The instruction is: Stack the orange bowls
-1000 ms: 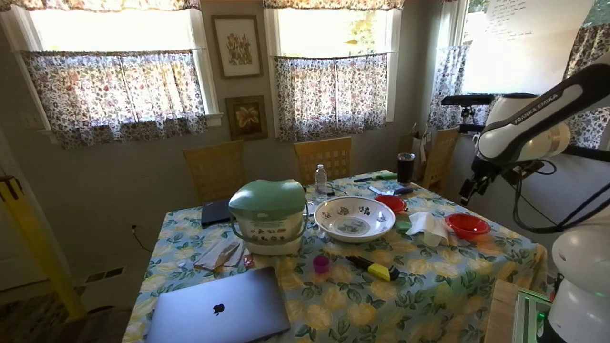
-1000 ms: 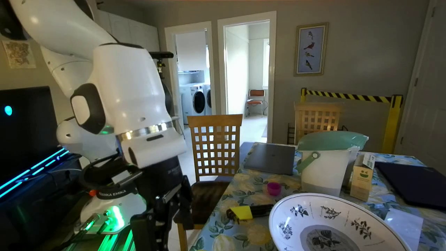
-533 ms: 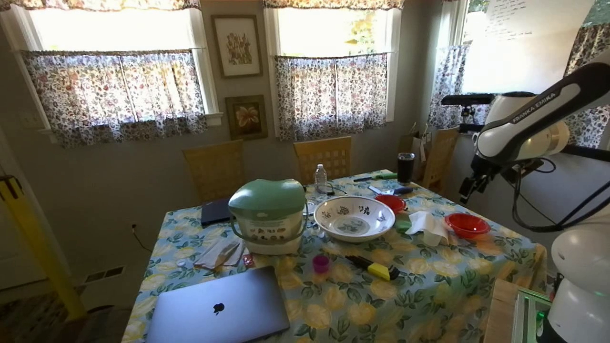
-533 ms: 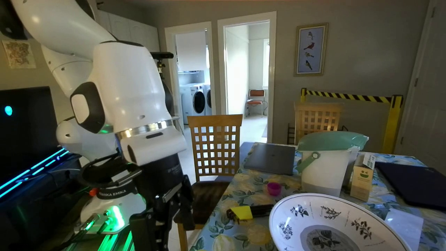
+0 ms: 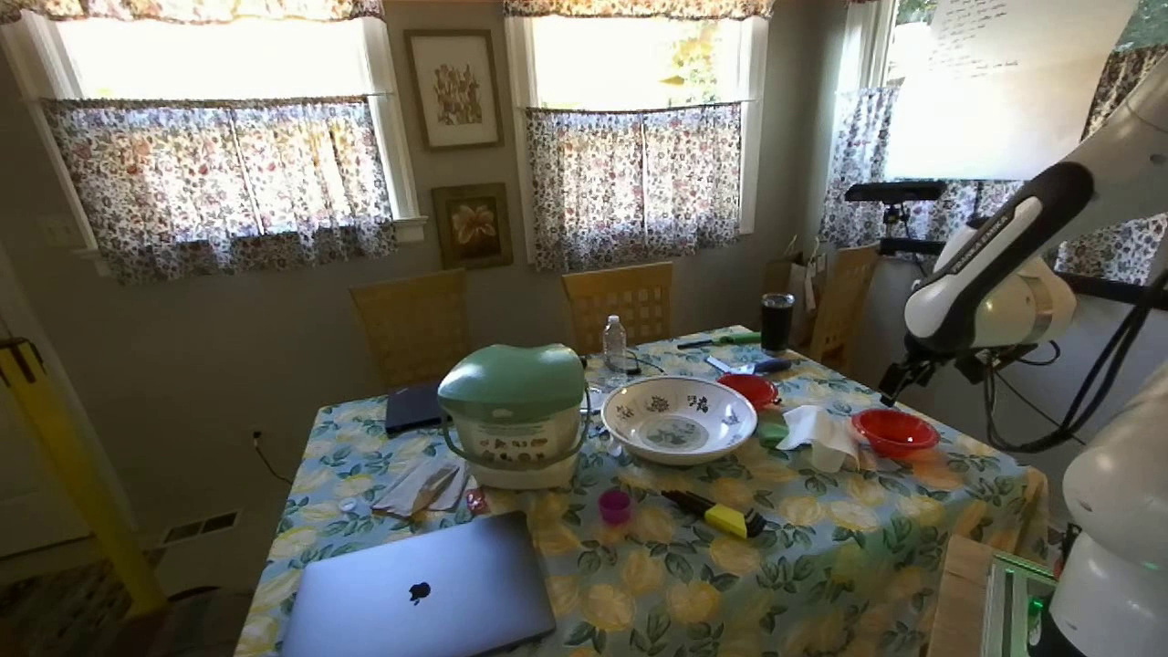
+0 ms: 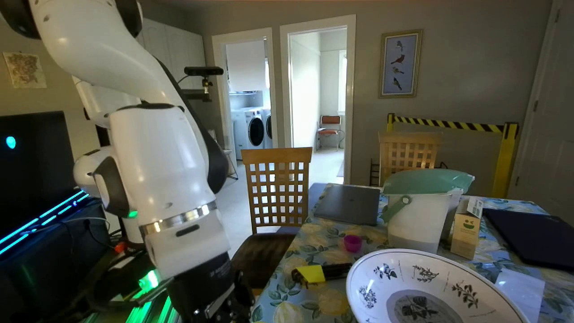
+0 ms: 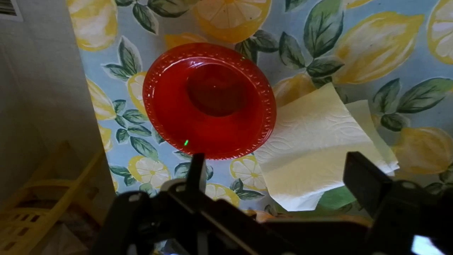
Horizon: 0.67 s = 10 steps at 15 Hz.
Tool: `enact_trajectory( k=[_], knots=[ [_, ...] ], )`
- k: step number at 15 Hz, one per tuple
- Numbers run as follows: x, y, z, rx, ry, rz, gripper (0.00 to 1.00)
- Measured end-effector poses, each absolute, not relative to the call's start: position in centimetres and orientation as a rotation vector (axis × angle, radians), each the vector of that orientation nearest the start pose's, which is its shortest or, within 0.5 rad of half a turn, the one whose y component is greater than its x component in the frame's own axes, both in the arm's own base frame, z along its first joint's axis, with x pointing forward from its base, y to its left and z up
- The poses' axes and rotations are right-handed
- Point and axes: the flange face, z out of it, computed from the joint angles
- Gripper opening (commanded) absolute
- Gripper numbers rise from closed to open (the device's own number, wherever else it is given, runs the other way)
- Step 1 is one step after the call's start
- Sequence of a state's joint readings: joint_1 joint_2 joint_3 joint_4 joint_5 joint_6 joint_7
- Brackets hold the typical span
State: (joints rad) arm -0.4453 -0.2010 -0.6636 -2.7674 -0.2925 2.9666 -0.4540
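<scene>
Two red-orange bowls rest apart on the flowered tablecloth. The bowl nearer the robot [image 5: 894,433] also shows in the wrist view [image 7: 212,127], upright and empty. The farther bowl [image 5: 750,391] stands behind the large white dish, which partly hides it; it is out of the wrist view. Neither bowl shows in the exterior view with the doorways. My gripper [image 7: 276,157] is open, its fingers wide apart with nothing between them. It hangs above the table; in an exterior view the gripper [image 5: 896,383] appears just above the nearer bowl, not touching it.
A white paper towel [image 7: 315,145] lies beside the nearer bowl, over a green item [image 7: 336,198]. The large white patterned dish [image 5: 680,443], a green-lidded container [image 5: 516,411], a yellow-and-black tool [image 5: 725,520], a pink cup [image 5: 615,505] and a black tumbler [image 5: 776,321] stand around.
The arm has lowered and the gripper has come down toward the nearer bowl, mostly in the last half second. The bowls and the other things on the table have not moved.
</scene>
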Motion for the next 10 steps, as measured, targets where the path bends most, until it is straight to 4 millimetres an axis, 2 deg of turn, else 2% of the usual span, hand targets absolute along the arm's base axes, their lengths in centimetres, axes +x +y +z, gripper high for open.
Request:
enact_trajectory(
  k=[2,6,8,10],
  knots=[
    [22.1,-35.6,28.9,-3.286,0.613,-0.501,1.00],
    [24.7,-33.9,27.7,-3.253,0.529,-0.521,1.00],
    [25.0,-33.5,27.1,-3.225,0.496,-0.504,1.00],
    [24.4,-33.6,26.3,-3.208,0.468,-0.453,1.00]
  ],
)
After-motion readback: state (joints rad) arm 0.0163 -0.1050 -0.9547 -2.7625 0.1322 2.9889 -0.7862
